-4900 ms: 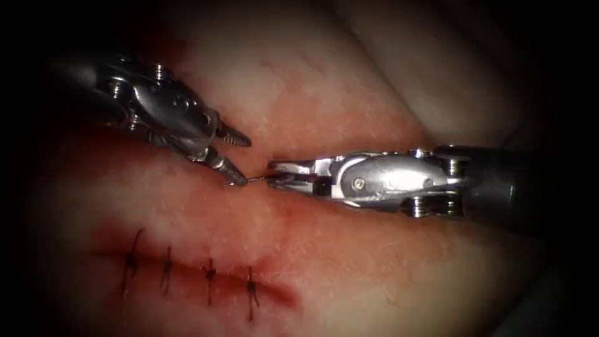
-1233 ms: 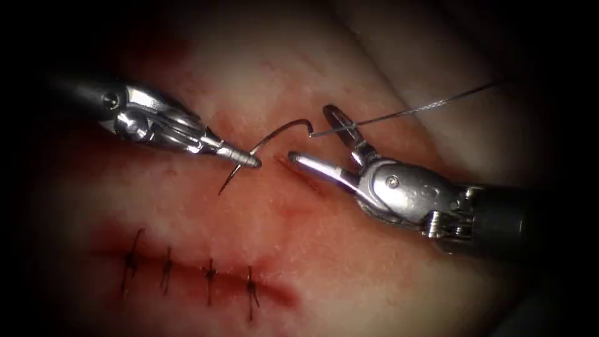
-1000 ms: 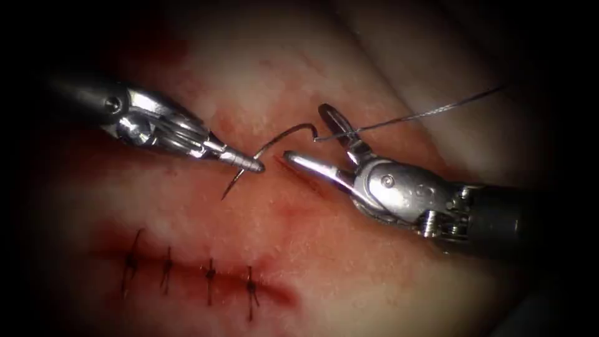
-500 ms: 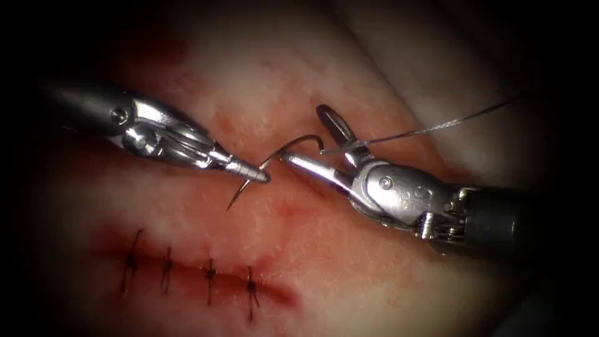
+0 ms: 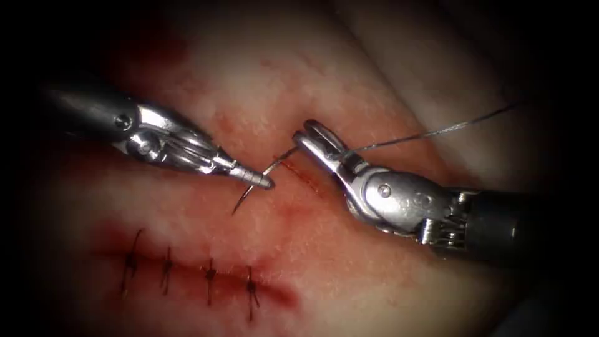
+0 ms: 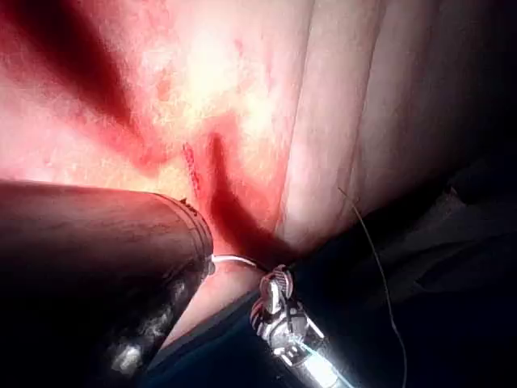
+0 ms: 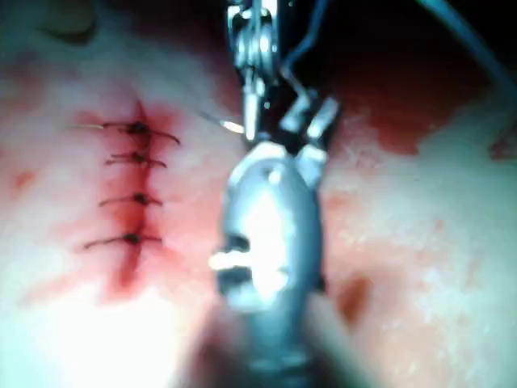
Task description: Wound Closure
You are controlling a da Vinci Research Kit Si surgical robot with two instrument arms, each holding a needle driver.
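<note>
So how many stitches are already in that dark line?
4. The stitches sit in a row along the closed cut, from left to right in the endoscope view: first, second, third, fourth. The left end fades into shadow, so another could hide there.

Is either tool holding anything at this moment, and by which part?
The left tool grips the needle near its pointed end, the point free above the tissue. The right tool has its jaws still open at the needle's thread end; it is not gripping it yet.
</note>
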